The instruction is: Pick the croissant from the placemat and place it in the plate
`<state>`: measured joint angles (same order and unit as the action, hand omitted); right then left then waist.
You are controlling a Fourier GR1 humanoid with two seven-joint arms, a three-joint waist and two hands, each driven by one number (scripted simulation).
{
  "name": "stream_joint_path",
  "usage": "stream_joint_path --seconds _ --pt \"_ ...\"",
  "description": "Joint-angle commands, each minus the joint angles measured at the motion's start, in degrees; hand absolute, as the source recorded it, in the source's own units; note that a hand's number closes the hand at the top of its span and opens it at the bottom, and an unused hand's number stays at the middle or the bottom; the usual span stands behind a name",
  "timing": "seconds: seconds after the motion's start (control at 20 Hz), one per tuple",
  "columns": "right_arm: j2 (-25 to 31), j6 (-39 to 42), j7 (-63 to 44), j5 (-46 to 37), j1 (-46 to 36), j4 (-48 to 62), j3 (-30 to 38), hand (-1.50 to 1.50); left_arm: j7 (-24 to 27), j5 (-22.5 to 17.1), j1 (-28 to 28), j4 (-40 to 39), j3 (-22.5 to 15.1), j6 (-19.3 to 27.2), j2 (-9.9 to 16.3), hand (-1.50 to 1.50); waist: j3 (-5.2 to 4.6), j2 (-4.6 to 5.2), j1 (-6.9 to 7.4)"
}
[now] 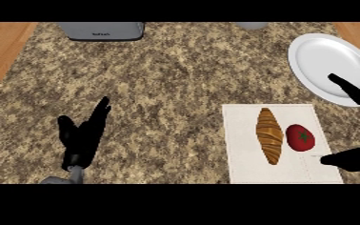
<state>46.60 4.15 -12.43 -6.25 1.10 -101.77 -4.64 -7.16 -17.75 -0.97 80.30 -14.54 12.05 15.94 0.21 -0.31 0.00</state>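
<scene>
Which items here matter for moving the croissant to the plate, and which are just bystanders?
Job items: croissant, placemat, plate, right hand.

Bystanders: tomato beside the croissant on the placemat, grey appliance at the far edge, left hand resting open.

Kitchen setting. Speckled granite counter (175,76) with wood edging; grey toaster (102,30) at far edge. Right of it: white plate (320,62), placemat (243,162) carrying croissant (269,135) and tomato (300,137).

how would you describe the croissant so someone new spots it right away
On the granite counter, find the white placemat near the front right. The croissant lies lengthwise on it, long, golden-brown and ridged, unlike the round red tomato on its right.
</scene>
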Motion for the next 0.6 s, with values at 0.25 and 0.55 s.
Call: stream_joint_path --seconds 0.25,0.55 --pt "-8.0 0.7 -10.6 -11.2 -1.7 -0.3 -7.2 -1.50 -3.4 0.6 4.8 5.2 0.5 -1.6 0.2 0.00 -0.20 0.25 0.48" --pt "-14.0 4.7 -11.5 -13.5 -2.3 -0.4 -7.9 -1.50 -3.8 3.7 1.3 1.3 1.5 -1.9 -2.8 0.00 -0.21 0.29 0.00"
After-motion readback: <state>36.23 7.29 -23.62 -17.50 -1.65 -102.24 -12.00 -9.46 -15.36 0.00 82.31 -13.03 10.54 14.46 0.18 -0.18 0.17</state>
